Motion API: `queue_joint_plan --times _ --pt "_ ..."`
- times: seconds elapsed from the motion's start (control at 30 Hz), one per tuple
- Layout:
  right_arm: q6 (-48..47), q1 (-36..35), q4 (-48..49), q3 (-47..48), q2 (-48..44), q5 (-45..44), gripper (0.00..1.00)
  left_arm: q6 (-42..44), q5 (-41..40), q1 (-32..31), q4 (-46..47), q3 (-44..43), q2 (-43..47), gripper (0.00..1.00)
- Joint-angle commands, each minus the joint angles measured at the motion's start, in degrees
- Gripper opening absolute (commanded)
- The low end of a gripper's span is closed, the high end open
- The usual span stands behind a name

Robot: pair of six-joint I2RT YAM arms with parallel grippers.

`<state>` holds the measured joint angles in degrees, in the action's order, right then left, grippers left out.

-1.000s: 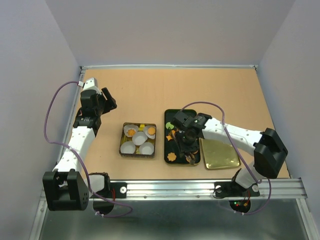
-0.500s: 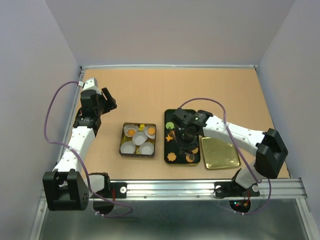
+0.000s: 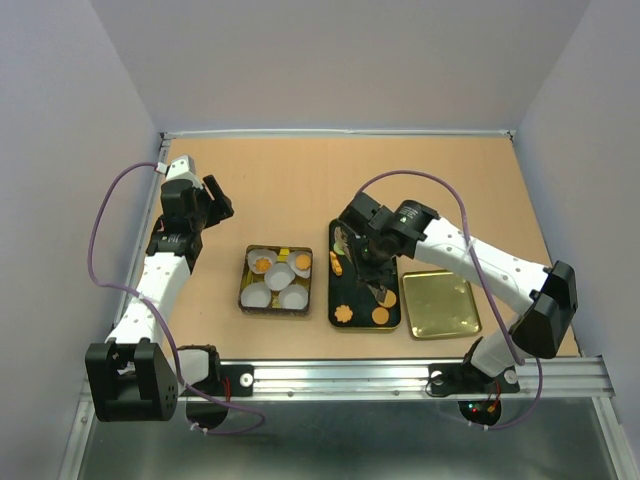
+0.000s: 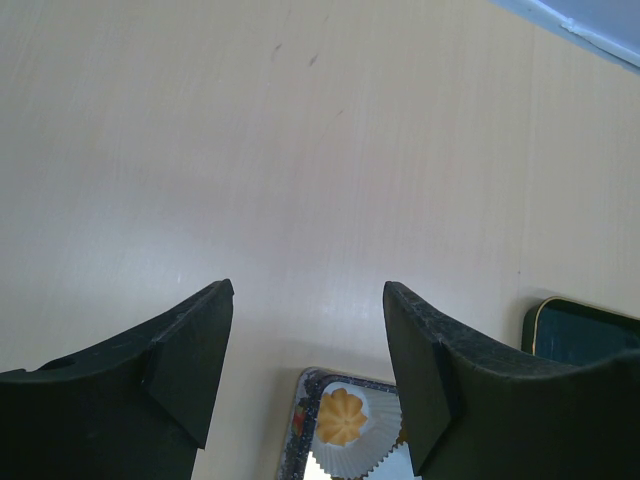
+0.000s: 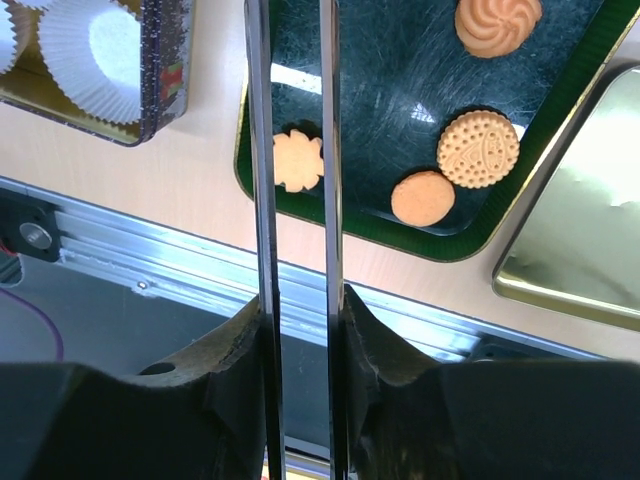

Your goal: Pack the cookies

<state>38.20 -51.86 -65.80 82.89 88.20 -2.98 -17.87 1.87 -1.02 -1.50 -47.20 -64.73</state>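
Pick step here. Your right gripper [image 5: 294,40] hangs over the dark green tray [image 5: 390,110] of orange-brown cookies [image 5: 478,148], thin fingers [image 5: 258,150] nearly together, but I can't tell if they're pinching one. Next you'd carry one to the white pleated paper cups [image 5: 100,45]. Your left gripper [image 4: 308,300] is spread, empty.

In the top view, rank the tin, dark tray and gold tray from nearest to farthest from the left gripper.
From the left gripper:
1. tin, left of centre
2. dark tray, centre-right
3. gold tray, far right
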Motion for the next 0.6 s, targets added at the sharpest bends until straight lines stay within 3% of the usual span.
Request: queue_joint_plan --times 0.0,0.57 --pt "-0.40 -0.53 -1.44 5.26 -1.98 -0.44 0.30 0.47 -0.29 -0.21 1.94 1.06 1.62 0.72" --pt "0.65 -0.53 2.52 -9.32 -3.57 -1.85 0.49 0.47 -0.37 -0.57 1.94 0.97 0.92 0.72"
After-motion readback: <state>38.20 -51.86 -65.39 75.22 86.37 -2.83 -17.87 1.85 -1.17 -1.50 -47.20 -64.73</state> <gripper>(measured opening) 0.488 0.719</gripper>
